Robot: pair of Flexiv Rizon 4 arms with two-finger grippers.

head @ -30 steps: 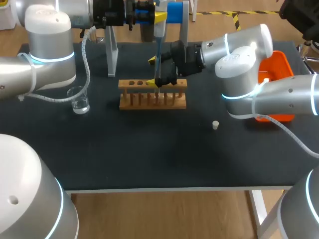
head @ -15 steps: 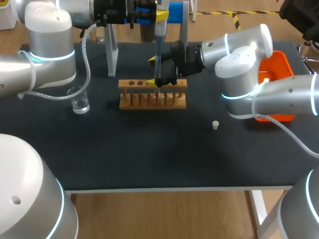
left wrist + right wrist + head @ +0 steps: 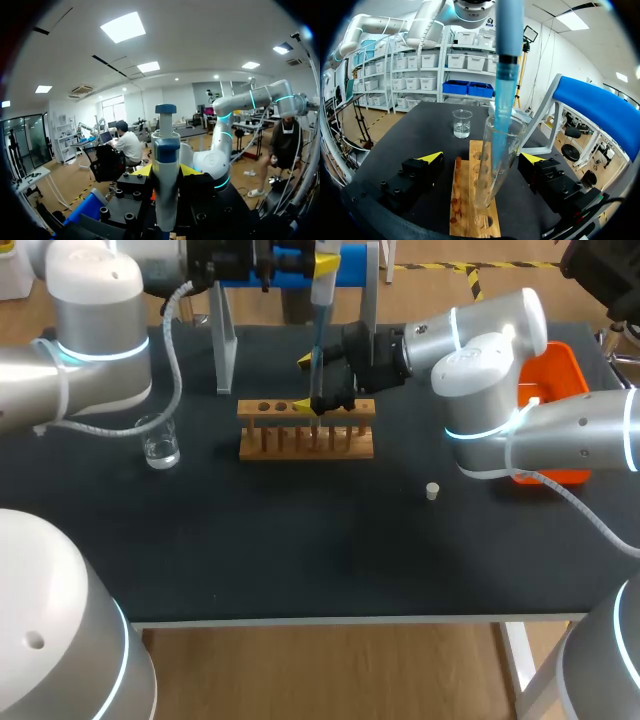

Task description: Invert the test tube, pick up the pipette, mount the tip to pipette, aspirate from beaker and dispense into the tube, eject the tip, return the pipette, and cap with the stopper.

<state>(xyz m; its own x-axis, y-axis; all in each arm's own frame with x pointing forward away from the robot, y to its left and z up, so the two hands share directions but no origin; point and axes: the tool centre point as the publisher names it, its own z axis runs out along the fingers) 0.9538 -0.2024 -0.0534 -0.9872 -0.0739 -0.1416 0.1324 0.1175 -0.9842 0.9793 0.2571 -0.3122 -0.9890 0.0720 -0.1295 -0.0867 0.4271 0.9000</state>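
My left gripper [image 3: 322,264] is shut on the blue and white pipette [image 3: 317,330], held upright above the wooden rack [image 3: 306,430]. In the left wrist view the pipette [image 3: 166,150] stands between the yellow tips of the left gripper [image 3: 166,171]. Its translucent blue tip [image 3: 503,97] reaches down into the mouth of the clear test tube [image 3: 494,165], which stands in the rack [image 3: 470,200]. My right gripper [image 3: 482,158] is open, one finger on each side of the tube, neither touching it. In the head view the right gripper [image 3: 305,383] sits just behind the rack.
A glass beaker [image 3: 158,440] with clear liquid stands left of the rack, and shows ahead of the right gripper as the beaker [image 3: 462,123]. A small white stopper [image 3: 432,491] lies to the rack's right. An orange bin [image 3: 556,380] and the blue-topped pipette stand [image 3: 352,268] stand further back.
My left arm has shifted slightly up and back with the pipette in its grip. The right arm, the tube and the rack have not moved.
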